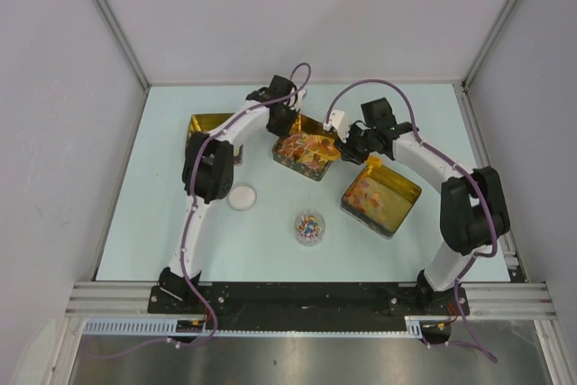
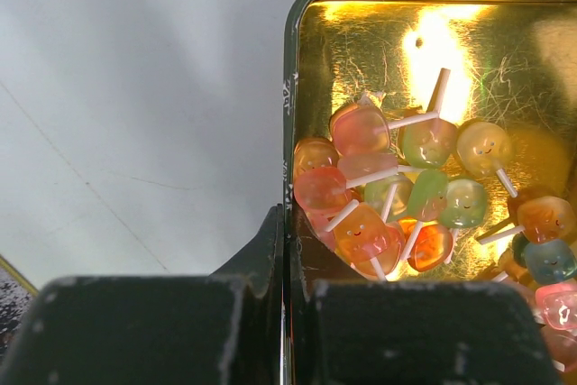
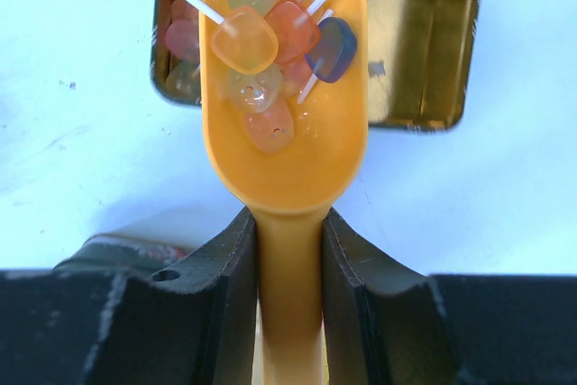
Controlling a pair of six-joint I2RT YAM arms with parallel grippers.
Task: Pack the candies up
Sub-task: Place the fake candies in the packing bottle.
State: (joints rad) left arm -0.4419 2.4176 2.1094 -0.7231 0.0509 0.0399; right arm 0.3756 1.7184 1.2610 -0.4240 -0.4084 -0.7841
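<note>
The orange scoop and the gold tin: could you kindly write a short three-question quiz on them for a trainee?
1. True or false: the right gripper is shut on the orange scoop's handle.
2. The left gripper is clamped on: A) the gold tin's wall; B) a bottle; C) nothing.
3. Fill in: the scoop's bowl holds ___ on white sticks.
Key: 1 true; 2 A; 3 candies.
</note>
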